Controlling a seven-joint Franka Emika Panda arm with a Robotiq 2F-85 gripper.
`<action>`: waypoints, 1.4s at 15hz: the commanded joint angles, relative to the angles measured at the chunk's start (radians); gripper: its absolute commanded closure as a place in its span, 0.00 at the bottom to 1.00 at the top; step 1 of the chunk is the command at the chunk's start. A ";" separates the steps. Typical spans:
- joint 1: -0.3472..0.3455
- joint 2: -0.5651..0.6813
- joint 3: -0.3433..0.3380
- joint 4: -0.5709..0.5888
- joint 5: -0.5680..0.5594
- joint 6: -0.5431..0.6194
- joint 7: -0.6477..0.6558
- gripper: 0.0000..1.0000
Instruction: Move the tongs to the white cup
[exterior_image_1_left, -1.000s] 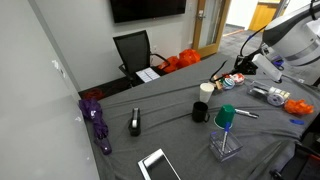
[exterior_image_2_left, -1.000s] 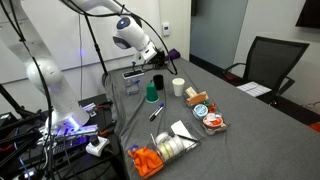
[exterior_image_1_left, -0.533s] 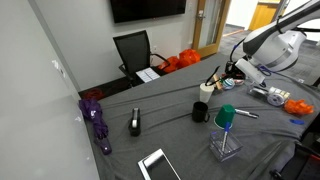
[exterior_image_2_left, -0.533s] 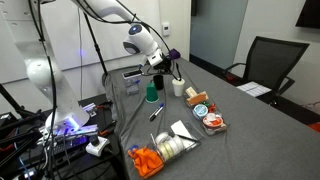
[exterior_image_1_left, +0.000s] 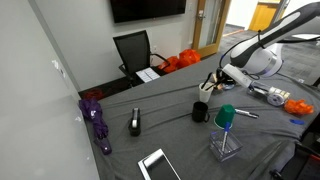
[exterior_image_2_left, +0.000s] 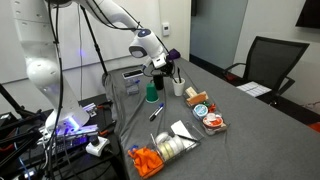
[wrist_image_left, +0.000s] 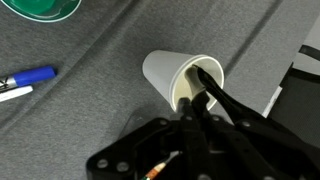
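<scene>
The white cup (wrist_image_left: 172, 72) stands on the grey cloth just below my gripper (wrist_image_left: 196, 102). In the wrist view the dark fingers reach over the cup's open mouth. The gripper (exterior_image_1_left: 214, 79) is shut on the thin black tongs (exterior_image_1_left: 211, 76), which reach down into the white cup (exterior_image_1_left: 207, 91) in both exterior views. In an exterior view the gripper (exterior_image_2_left: 166, 68) sits over the white cup (exterior_image_2_left: 179, 88). How far the tongs' lower end reaches into the cup is hidden by the fingers.
A black cup (exterior_image_1_left: 201, 112) and a green-topped cup (exterior_image_1_left: 226, 117) stand close to the white cup. A blue marker (wrist_image_left: 30, 76) lies nearby. A black stapler-like object (exterior_image_1_left: 135, 122), a purple item (exterior_image_1_left: 97, 120) and a tablet (exterior_image_1_left: 157, 165) lie further along the table.
The gripper has carried the tongs across the table and down, from beside the white cup into its mouth.
</scene>
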 joint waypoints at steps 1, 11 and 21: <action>0.043 0.046 -0.061 0.036 -0.103 -0.056 0.115 0.99; 0.080 0.013 -0.112 0.026 -0.265 -0.133 0.227 0.33; -0.145 -0.186 0.124 -0.134 -0.447 -0.111 0.133 0.00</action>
